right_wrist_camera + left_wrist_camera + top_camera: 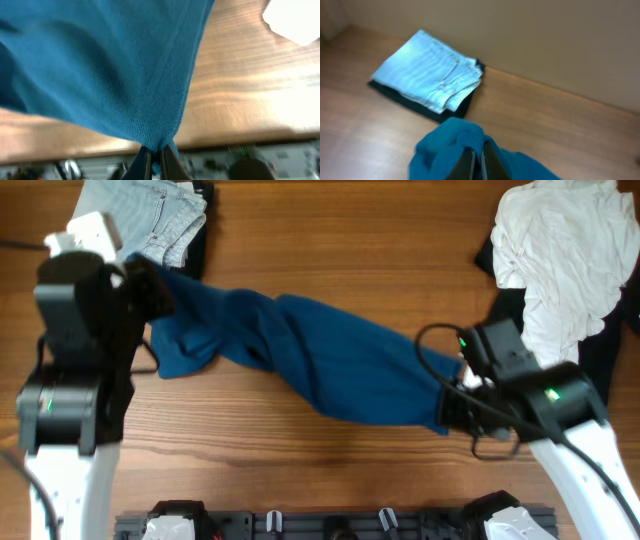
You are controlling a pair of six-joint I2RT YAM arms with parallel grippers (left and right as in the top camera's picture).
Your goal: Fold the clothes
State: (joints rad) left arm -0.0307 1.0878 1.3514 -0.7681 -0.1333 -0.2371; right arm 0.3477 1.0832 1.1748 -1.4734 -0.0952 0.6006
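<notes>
While both ends are pinched, the soft, matte royal-blue garment [320,365] stretches as a twisted band across the wooden table [330,240]. The left gripper [478,161] is clamped tight on a bunched end. The right gripper [156,161] is clamped on a tapering, fine-knit corner, seemingly lifted.

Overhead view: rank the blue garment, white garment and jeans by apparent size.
1. blue garment, stretched out long
2. white garment, crumpled and cut off by the frame edge, so its full size is unsure
3. jeans, folded, top edge also cropped
</notes>
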